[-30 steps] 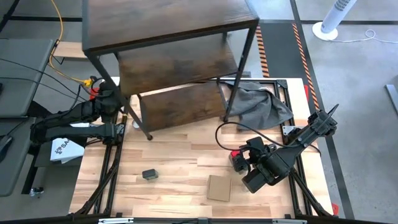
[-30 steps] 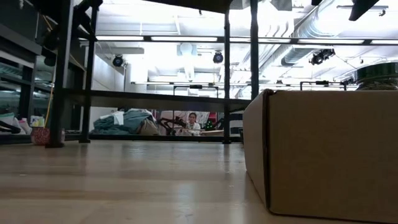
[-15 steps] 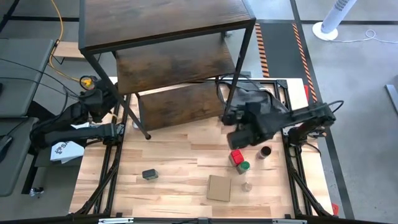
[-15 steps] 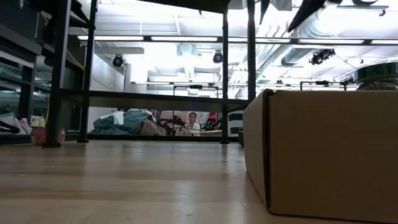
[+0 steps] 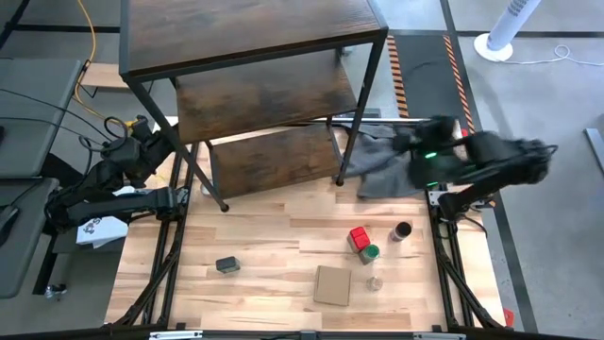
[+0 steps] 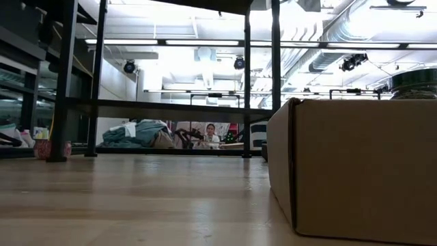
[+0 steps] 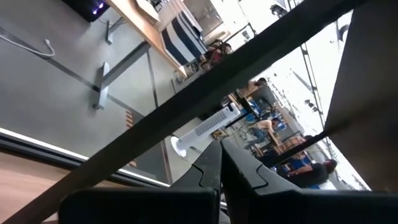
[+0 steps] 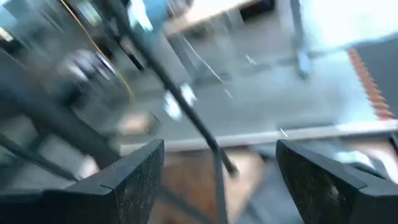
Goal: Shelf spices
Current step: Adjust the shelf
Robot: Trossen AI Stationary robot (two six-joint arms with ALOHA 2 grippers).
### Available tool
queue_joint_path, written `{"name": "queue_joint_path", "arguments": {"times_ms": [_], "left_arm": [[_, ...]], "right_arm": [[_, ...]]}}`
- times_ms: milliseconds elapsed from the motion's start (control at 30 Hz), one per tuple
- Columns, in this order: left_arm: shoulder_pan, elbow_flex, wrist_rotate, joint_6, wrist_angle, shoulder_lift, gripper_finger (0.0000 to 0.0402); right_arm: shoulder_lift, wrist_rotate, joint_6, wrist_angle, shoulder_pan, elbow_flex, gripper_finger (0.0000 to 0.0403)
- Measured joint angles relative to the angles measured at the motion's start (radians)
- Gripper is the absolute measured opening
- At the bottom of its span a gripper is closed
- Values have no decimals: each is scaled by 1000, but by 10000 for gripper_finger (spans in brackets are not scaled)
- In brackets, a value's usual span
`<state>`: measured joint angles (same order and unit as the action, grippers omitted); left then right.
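The shelf (image 5: pixel 255 85), three dark wood-grain boards in a thin black frame, stands at the table's far side. Four spices rest on the table's near right. They are a red box (image 5: pixel 359 236), a green-lidded jar (image 5: pixel 370 252), a dark round jar (image 5: pixel 402 230) and a small pale one (image 5: pixel 375 281). Another dark container (image 5: pixel 226 265) lies near left. No purple lid shows. My left gripper (image 5: pixel 151 142) is shut, beside the shelf's left front leg. My right gripper (image 5: pixel 411 144) is open and blurred, high over the grey cloth right of the shelf. My left gripper (image 7: pixel 221 158) has its shut fingertips right under a black frame bar (image 7: pixel 261 50) of the shelf. I cannot tell whether they touch it.
A flat square cardboard piece (image 5: pixel 332 285) lies near the spices and fills the right of the low view (image 6: pixel 348 171). A crumpled grey cloth (image 5: pixel 387 161) lies by the shelf's right leg. Bare wood shows in the table's near middle.
My right arm has swung up from above the spices at the near right toward the table's far edge, ending over the grey cloth. The green, dark and pale spices now show where it hovered. My left gripper has drawn slightly toward the table's left.
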<state>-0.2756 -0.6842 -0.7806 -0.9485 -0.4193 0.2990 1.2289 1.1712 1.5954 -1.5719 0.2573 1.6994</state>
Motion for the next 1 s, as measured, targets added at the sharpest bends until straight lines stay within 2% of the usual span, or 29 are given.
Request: {"name": "queue_joint_path", "arguments": {"times_ms": [100, 133, 200, 333, 433, 567, 700, 900, 1000], "left_arm": [[0, 0, 8, -4, 6, 4, 0], [0, 0, 14, -8, 6, 4, 0], [0, 0, 19, -15, 6, 5, 0], [0, 0, 20, -25, 7, 5, 0], [0, 0, 36, -69, 7, 5, 0], [1, 0, 74, -87, 25, 6, 0], [1, 0, 104, -89, 58, 6, 0], [1, 0, 188, -89, 86, 6, 0], [1, 0, 217, -87, 86, 6, 0]], "right_arm": [[-98, 124, 31, 15, -16, 16, 302], [-128, 142, 51, 30, -35, 16, 302], [-183, 114, 45, 65, -80, 16, 302], [-254, -129, -193, 201, -184, 16, 302], [-259, -317, -363, 317, -273, 14, 302], [-212, -525, -545, 440, -407, 14, 302], [-143, -701, -652, 447, -586, 13, 302], [-18, -1238, -831, 452, -933, 12, 302], [60, -1404, -923, 446, -1036, 12, 302]]}}
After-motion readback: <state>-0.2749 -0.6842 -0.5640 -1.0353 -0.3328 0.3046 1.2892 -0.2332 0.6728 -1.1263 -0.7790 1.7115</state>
